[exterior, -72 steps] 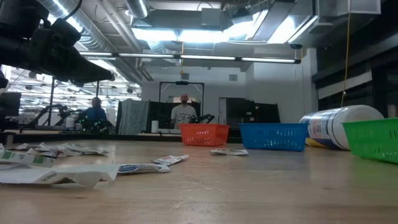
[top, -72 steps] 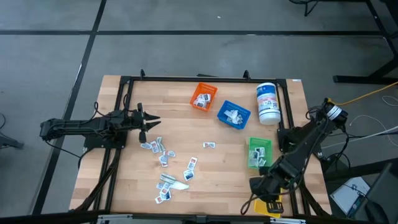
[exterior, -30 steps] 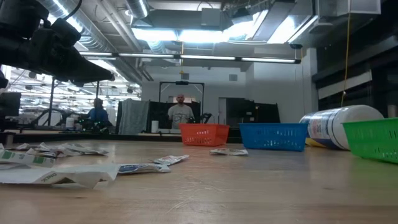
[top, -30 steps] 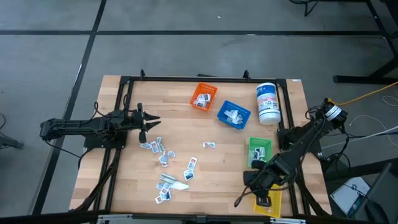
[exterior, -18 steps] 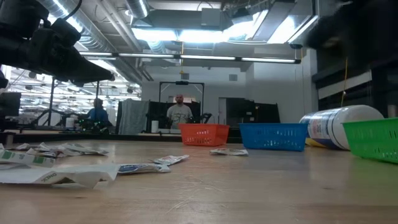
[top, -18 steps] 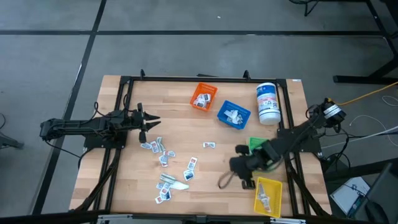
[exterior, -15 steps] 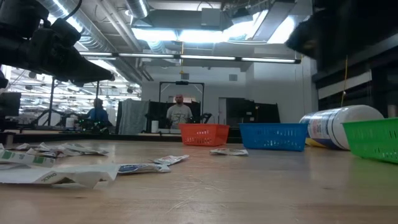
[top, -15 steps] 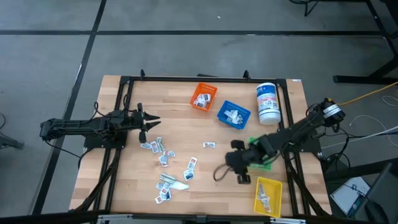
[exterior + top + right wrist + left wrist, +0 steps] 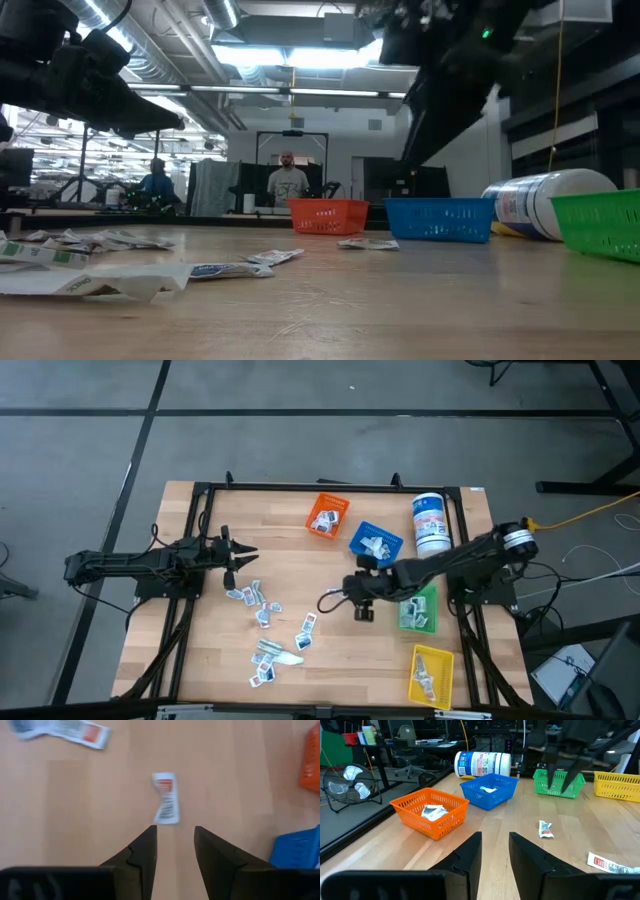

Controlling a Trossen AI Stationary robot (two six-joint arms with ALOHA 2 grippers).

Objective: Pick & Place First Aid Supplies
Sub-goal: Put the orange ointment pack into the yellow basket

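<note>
- Right gripper (image 9: 352, 587) in the centre of the high view, fingers parted with nothing between them, just beside a lone packet (image 9: 336, 593) on bare wood.
- Same lone packet (image 9: 165, 798) in the right wrist view, a little beyond the two dark fingertips (image 9: 148, 836), apart from them; another packet (image 9: 60, 728) at the upper left edge of that frame.
- Left gripper (image 9: 243, 556) at middle left of the high view, at the table's left side, fingers apart and empty.
- Main scatter of packets (image 9: 265, 630) in the lower-left part of the table (image 9: 340, 650), well apart from the right gripper.
- Around the work area: orange bin (image 9: 326, 515) and blue bin (image 9: 375, 544) above the right gripper, both with packets inside; white canister (image 9: 431, 526) lying on its side at upper right; green bin (image 9: 422, 609) partly under the right arm; yellow bin (image 9: 431, 673) at lower right with a packet inside.
- Nothing between the right gripper and the lone packet.
- Left wrist view alone: orange bin's contents (image 9: 433, 811) from the side, the right arm descending in front of the green bin (image 9: 560, 783).
- Low view alone: packets (image 9: 85, 262) lying flat at the left, and two people (image 9: 287, 181) in the room behind the table.
</note>
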